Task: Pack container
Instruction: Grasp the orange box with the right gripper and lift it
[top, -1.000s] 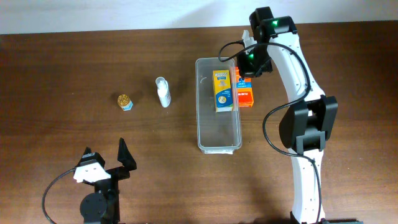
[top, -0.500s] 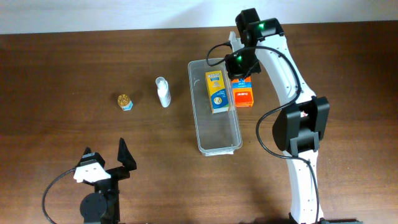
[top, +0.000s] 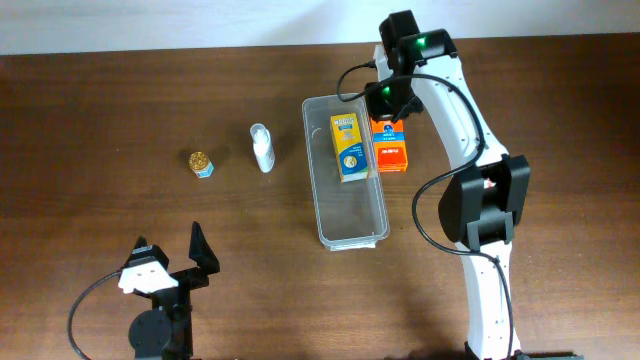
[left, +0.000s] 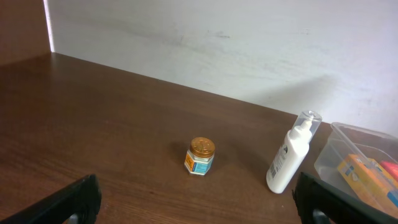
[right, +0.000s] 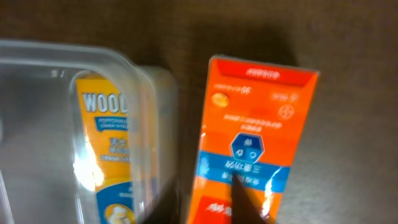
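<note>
My right pincer (top: 388, 102) hung over the far end of the orange box (top: 391, 150), which lay flat on the worktop (top: 100, 100). Its jaws were slightly apart; whether they were opening, closing or still I could not tell. The container (top: 350, 210) lay just beside that pincer, close against the orange box, with a yellow box (top: 349, 147) inside. My left pincer (top: 170, 252) stood wide apart, gripping nothing, the white bottle (top: 262, 148) and small jar (top: 201, 163) well ahead of it.
</note>
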